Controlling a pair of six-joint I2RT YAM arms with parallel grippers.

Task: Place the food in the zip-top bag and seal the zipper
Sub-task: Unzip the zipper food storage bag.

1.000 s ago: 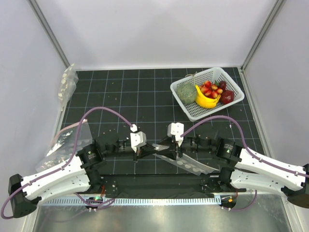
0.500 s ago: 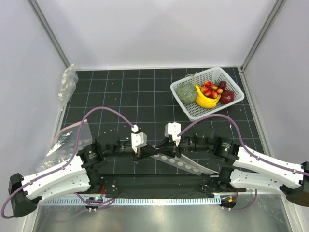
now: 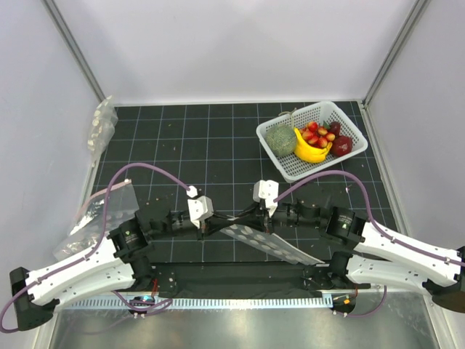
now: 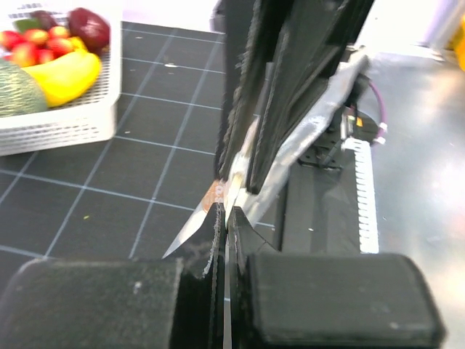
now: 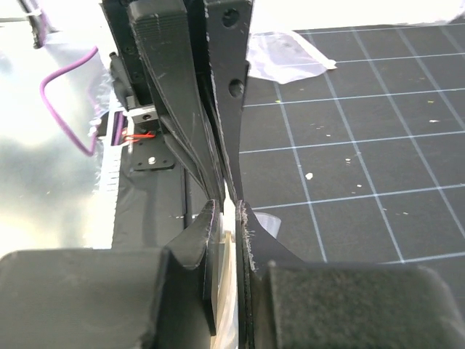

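Change since a second ago: right tool [image 5: 227,211] has narrowed from spread to nearly pressed together, with a pale strip of film caught between its fingers. Left tool [image 4: 225,218] is unchanged, pressed together on the bag's edge. The left arm has shifted only slightly, and the bag's left end went with it. Basket and its contents have not moved.

Zip-top bag [image 3: 280,246]: held off the worktop near the middle of the near edge, between the two tools. Both tools pinch its left end and almost touch each other. The dotted body slants away toward the near right. Nothing is visible inside it.

White basket [image 3: 341,120]: far right corner of the worktop. It holds the food [image 3: 317,135], a cluster of small red fruits in the middle. A banana [image 3: 309,151] lies against the cluster's near side, a round green vegetable [image 3: 280,138] sits at the left end, and a dark red fruit [image 3: 342,145] sits at the right.

Plain clear bags: one at the far left corner [image 3: 102,123] and one along the left edge [image 3: 98,211], partly under the left arm's cable.
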